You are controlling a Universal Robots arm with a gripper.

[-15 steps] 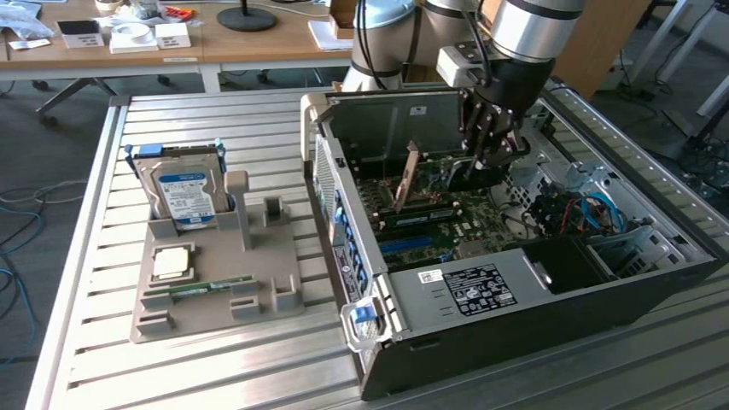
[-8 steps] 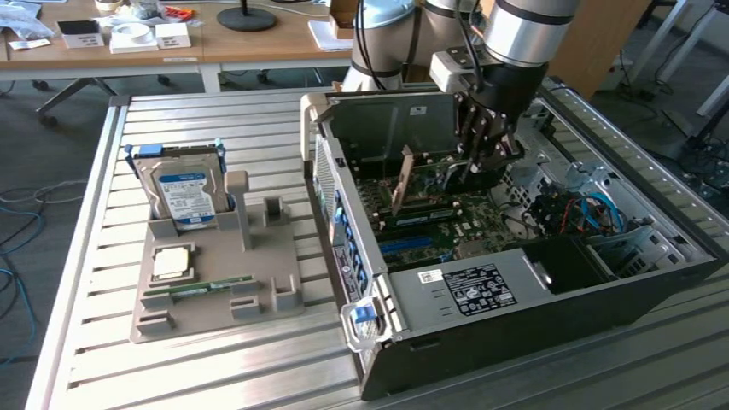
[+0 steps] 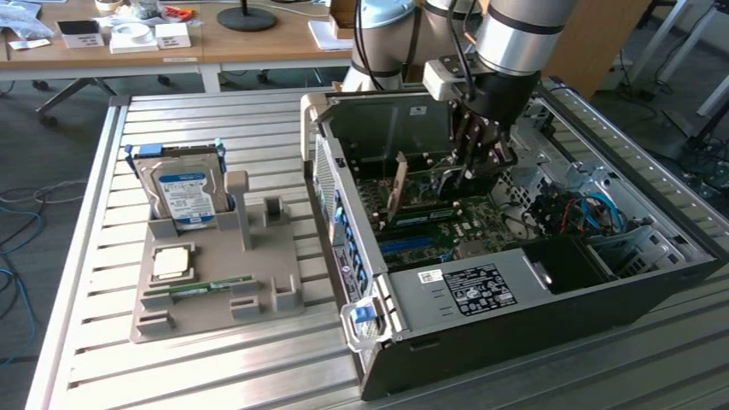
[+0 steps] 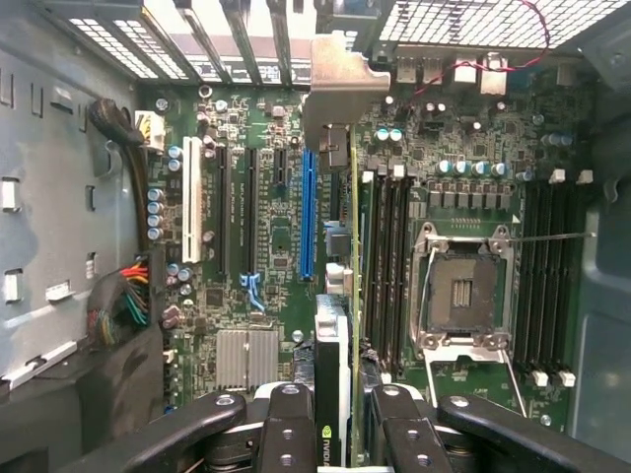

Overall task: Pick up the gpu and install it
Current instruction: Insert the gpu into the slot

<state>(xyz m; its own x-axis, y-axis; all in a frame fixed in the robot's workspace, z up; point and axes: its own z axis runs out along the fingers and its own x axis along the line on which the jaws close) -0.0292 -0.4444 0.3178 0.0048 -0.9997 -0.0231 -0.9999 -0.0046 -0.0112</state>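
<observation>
The gpu (image 4: 335, 345) hangs edge-on between my fingers (image 4: 288, 429), its silver end bracket (image 4: 340, 89) towards the slotted rear wall of the case. My gripper (image 4: 335, 439) is shut on it, one finger pressed against each face. The card hovers over the green motherboard, just beside the blue expansion slot (image 4: 308, 212). In the exterior view my gripper (image 3: 476, 175) reaches down into the open computer case (image 3: 479, 342), and the gpu (image 3: 401, 188) stands upright inside it, its end bracket showing.
On the exterior view's left, a grey holder (image 3: 217, 299) carries a blue-labelled hard drive (image 3: 188, 192), a green RAM stick (image 3: 211, 286) and a processor (image 3: 171, 260). Inside the case are the processor socket (image 4: 463, 291), a heatsink (image 4: 246, 355) and a cable bundle (image 4: 128, 305).
</observation>
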